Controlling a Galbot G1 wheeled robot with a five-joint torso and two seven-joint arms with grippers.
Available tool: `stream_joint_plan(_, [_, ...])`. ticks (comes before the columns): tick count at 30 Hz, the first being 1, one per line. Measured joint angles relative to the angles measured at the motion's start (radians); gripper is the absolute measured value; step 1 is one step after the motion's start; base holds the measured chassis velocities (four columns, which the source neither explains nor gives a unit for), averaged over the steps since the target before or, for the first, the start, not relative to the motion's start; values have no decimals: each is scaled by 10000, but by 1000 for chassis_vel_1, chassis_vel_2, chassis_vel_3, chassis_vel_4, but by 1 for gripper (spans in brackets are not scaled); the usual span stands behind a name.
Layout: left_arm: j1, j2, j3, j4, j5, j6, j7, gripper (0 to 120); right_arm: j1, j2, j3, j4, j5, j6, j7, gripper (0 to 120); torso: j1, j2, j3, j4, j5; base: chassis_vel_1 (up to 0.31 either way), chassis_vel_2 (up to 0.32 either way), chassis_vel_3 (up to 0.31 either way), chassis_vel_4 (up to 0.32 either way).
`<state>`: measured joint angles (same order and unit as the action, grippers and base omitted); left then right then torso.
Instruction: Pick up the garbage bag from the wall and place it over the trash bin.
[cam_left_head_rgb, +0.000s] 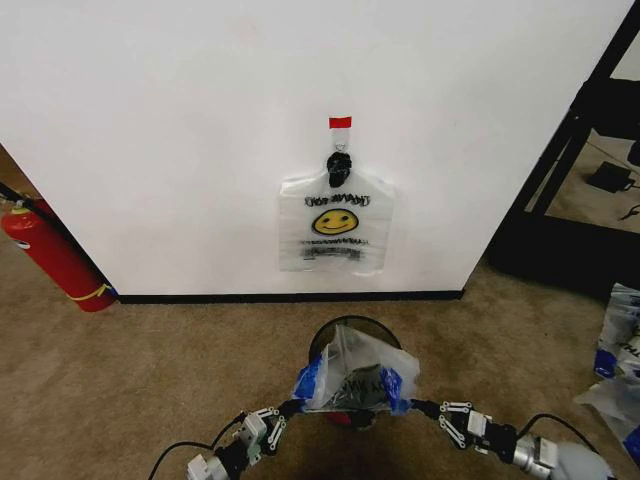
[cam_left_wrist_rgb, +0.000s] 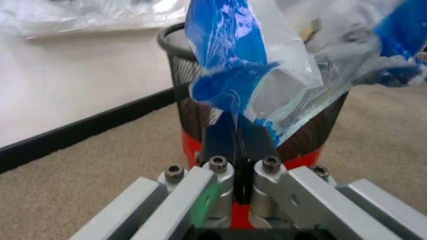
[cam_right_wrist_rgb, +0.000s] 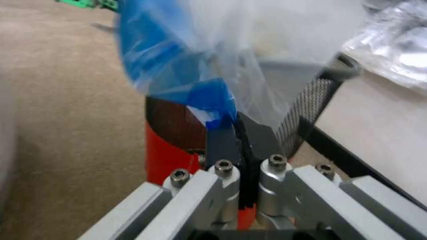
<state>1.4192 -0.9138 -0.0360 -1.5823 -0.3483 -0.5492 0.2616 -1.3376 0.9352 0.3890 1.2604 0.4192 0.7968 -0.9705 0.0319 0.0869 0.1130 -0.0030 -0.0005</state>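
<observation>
The garbage bag (cam_left_head_rgb: 355, 375), translucent with blue patches, is stretched open above the black mesh trash bin (cam_left_head_rgb: 345, 325) on the carpet in front of the wall (cam_left_head_rgb: 200, 120). My left gripper (cam_left_head_rgb: 298, 405) is shut on the bag's left blue edge, and my right gripper (cam_left_head_rgb: 418, 405) is shut on its right blue edge. In the left wrist view the left gripper (cam_left_wrist_rgb: 238, 130) pinches the bag (cam_left_wrist_rgb: 247, 65) beside the bin (cam_left_wrist_rgb: 180, 65). The right wrist view shows the right gripper (cam_right_wrist_rgb: 238, 127) clamping the bag (cam_right_wrist_rgb: 173, 60) next to the bin (cam_right_wrist_rgb: 307, 110) and its red base (cam_right_wrist_rgb: 163, 155).
A flat stack of smiley bags (cam_left_head_rgb: 335, 225) hangs from a black hook (cam_left_head_rgb: 339, 163) under red tape (cam_left_head_rgb: 340, 122). A red fire extinguisher (cam_left_head_rgb: 55, 258) leans at the left. A black frame (cam_left_head_rgb: 580, 150) and loose bags (cam_left_head_rgb: 620, 360) stand at the right.
</observation>
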Motion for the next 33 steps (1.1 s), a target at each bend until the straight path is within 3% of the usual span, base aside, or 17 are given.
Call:
stream_joint_plan(8, [218, 38, -26, -177, 24, -101, 170, 0, -21, 65, -93, -181, 111, 165, 256, 0, 0, 0, 0, 0, 6, 0, 0, 0, 0])
stream_joint_plan(15, [303, 42, -30, -407, 188, -239, 330, 0, -443, -156, -164, 195, 1308, 175, 951, 0, 0, 1, 0, 0, 6, 0, 0, 0, 0])
stream_joint_plan(20, [173, -136, 7, -241, 389, -212, 320, 0, -709, -159, -251, 221, 2131, -84, 1968, 0, 0, 1, 0, -2, 5, 0, 0, 0, 0])
stream_joint_plan(33, [428, -133, -126, -367, 643, -226, 235, 0, -1225, -72, -593, 675, 3199, -690, 2811, 0, 0, 1, -1, -1, 4, 0, 0, 0, 0])
